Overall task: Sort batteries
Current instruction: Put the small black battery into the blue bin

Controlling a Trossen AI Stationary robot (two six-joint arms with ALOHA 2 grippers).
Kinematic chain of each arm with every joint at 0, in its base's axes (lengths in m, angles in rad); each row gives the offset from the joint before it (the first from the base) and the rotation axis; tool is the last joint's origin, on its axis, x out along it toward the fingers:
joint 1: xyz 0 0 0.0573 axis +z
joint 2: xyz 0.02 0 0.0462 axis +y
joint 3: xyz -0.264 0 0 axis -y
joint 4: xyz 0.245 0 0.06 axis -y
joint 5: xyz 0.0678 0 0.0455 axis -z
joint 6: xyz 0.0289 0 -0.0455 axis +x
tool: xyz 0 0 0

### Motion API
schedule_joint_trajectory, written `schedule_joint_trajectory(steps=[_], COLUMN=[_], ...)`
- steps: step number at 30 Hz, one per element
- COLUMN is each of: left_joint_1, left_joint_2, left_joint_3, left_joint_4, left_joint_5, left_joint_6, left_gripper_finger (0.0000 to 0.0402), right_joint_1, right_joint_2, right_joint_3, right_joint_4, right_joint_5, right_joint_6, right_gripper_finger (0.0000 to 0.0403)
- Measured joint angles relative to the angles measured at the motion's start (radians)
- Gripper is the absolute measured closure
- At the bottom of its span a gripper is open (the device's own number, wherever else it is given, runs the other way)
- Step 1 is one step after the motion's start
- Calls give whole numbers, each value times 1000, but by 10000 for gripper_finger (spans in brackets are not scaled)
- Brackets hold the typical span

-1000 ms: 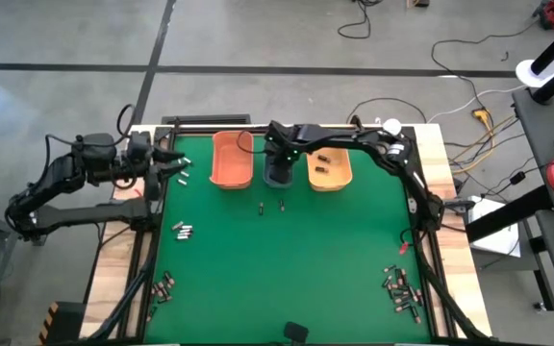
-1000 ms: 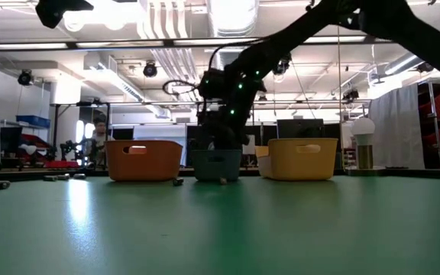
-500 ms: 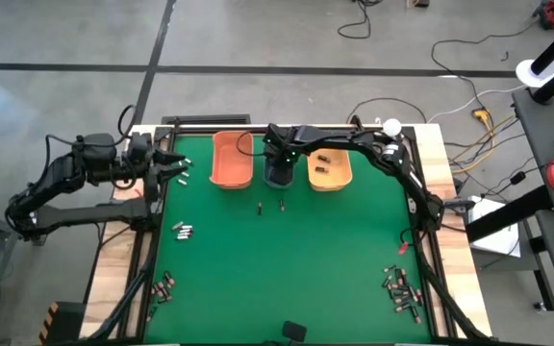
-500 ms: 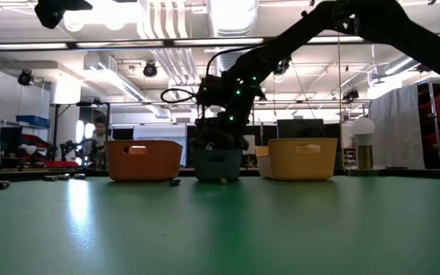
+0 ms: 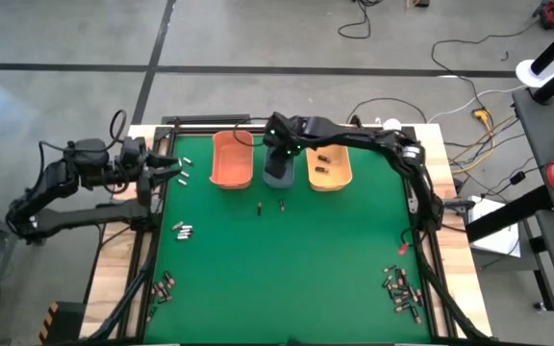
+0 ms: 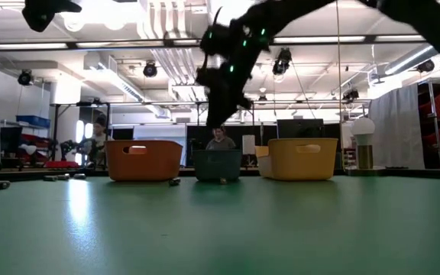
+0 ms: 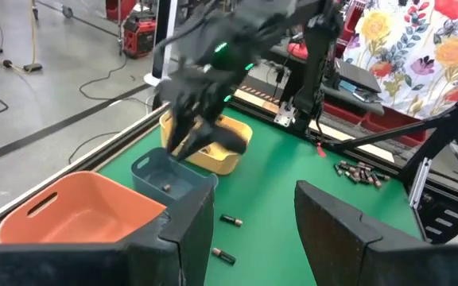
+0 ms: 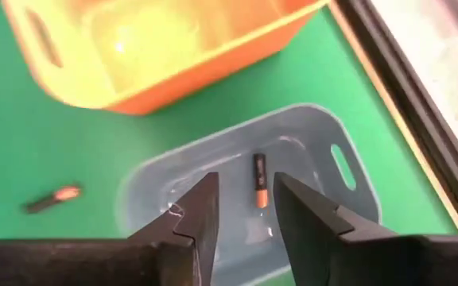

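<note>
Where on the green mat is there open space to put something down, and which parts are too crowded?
The widest bare stretch of green mat runs across the middle, from the two loose batteries in front of the bins to the near edge. Crowded spots: the battery pile at the near right corner, the smaller clusters and along the left side, and the bin row under the right gripper.

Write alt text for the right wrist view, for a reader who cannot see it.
The right tool, open and empty, hangs over a blue-grey bin with one battery lying inside. An orange bin stands beside it on the green table, and another battery lies loose on the mat.
</note>
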Motion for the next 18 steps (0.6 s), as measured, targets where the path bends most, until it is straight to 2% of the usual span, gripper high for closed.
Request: schedule_joint_trajectory(steps=[4,8,11,14,18], left_joint_1=[0,0,0,0,0], left_joint_2=[-30,-57,-71,-82,-96], left_joint_3=[-31,-67,-91,-105,-118], left_joint_4=[1,1,-1,2,1], left_joint_5=[2,2,6,23,37], left_joint_6=[0,9,27,34,39], left_gripper_finger=[246,246,246,246,246], right_joint_1=[98,212,307,396,464], right_joint_2=[-88,-147,-187,-190,-153], right_joint_3=[-97,-242,-370,-488,-602], right_joint_4=[14,72,216,391,586], right_joint_5=[79,157,266,424,582], right_joint_6=[68,216,348,473,610], right_gripper_finger=[289,297,300,298,276])
